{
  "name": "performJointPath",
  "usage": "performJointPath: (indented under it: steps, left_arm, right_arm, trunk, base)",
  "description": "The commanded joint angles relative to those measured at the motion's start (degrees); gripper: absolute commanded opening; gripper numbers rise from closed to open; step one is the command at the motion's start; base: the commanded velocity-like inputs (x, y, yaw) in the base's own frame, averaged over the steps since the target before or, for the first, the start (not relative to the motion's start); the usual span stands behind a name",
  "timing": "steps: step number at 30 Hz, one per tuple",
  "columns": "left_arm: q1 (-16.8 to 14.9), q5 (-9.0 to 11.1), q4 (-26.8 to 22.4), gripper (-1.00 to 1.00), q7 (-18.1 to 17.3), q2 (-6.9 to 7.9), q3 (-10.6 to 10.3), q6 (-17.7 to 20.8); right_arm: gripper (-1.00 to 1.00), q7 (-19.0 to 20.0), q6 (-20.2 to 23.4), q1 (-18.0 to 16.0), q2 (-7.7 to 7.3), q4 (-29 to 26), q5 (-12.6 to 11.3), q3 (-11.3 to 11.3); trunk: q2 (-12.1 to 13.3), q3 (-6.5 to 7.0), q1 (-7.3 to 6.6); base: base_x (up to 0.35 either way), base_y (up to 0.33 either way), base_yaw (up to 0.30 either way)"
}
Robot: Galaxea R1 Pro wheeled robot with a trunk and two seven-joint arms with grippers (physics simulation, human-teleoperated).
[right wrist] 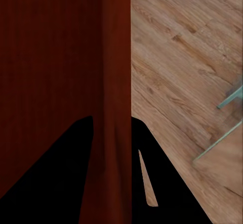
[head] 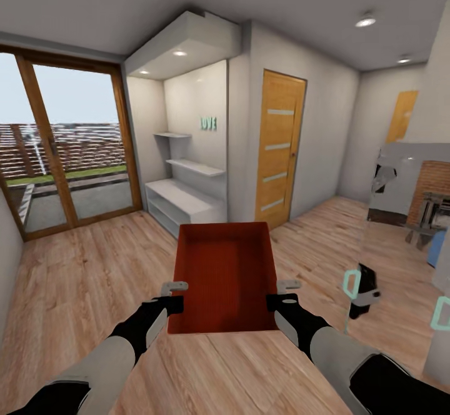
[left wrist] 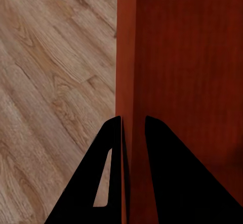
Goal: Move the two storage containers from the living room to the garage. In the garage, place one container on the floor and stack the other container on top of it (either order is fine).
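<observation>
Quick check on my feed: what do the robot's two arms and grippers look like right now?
Both arms have light grey forearm shells with black wrists. The left gripper and right gripper have black bodies and small pale grey tips; in the wrist views, the fingers are flat black wedges.

Wooden door (head: 279, 149), white shelving niche (head: 186, 184), glass patio doors (head: 65, 146), brick fireplace (head: 431, 190), ceiling spotlights (head: 365, 21)

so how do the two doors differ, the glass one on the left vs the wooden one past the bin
The glass sliding door is wide, with a brown frame and clear panes showing a fence and grass outside. The wooden door is narrow, solid orange-tan, with four pale horizontal strips, and shows nothing behind it. The glass door sits in the left wall beside the white shelves; the wooden one stands right of them. Both look shut and reach down to the wood-plank floor.
</observation>
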Motion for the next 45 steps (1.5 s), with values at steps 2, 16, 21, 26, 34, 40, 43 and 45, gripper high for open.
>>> performJointPath:
  steps: [2,16,21,26,34,40,43,45]
  left_arm:
    - [-0.07,-0.09,-0.48,-1.00,0.59,0.00,0.32,0.22]
    - [-0.07,-0.08,-0.46,-1.00,0.59,0.00,0.32,0.22]
    - [-0.07,-0.08,-0.46,-1.00,0.59,0.00,0.32,0.22]
    - [-0.07,-0.08,-0.46,-1.00,0.59,0.00,0.32,0.22]
    - [-0.07,-0.08,-0.46,-1.00,0.59,0.00,0.32,0.22]
    - [-0.07,-0.08,-0.47,-1.00,0.59,0.00,0.32,0.22]
    - [-0.07,-0.08,-0.47,-1.00,0.59,0.00,0.32,0.22]
    - [-0.07,-0.09,-0.47,-1.00,0.59,0.00,0.32,0.22]
  right_arm:
    - [-1.00,1.34,0.40,-0.01,-0.03,-0.01,-1.95,1.54]
    - [-1.00,1.34,0.40,-0.01,-0.03,-0.01,-1.93,1.54]
    - [-1.00,1.34,0.40,-0.01,-0.03,-0.01,-1.92,1.54]
    - [-1.00,1.34,0.40,-0.01,-0.03,-0.01,-1.89,1.54]
    - [-1.00,1.34,0.40,-0.01,-0.03,-0.01,-1.91,1.54]
    - [-1.00,1.34,0.40,-0.01,-0.03,-0.01,-1.93,1.54]
    - [-1.00,1.29,0.40,-0.01,0.00,-0.01,-1.91,1.54]
    - [-1.00,1.25,0.40,-0.01,0.02,-0.01,-1.95,1.47]
  trunk:
    - [-0.10,-0.12,0.06]
    - [-0.10,-0.12,0.06]
    - [-0.10,-0.12,0.06]
    - [-0.10,-0.12,0.06]
    - [-0.10,-0.12,0.06]
    - [-0.10,-0.12,0.06]
    - [-0.10,-0.12,0.06]
    - [-0.10,-0.14,0.06]
  base:
    - [0.324,0.000,0.000]
    - [0.324,0.000,0.000]
    - [0.324,0.000,0.000]
    - [0.324,0.000,0.000]
    - [0.324,0.000,0.000]
    - [0.324,0.000,-0.001]
    - [0.324,0.000,-0.072]
    - [0.324,0.000,-0.223]
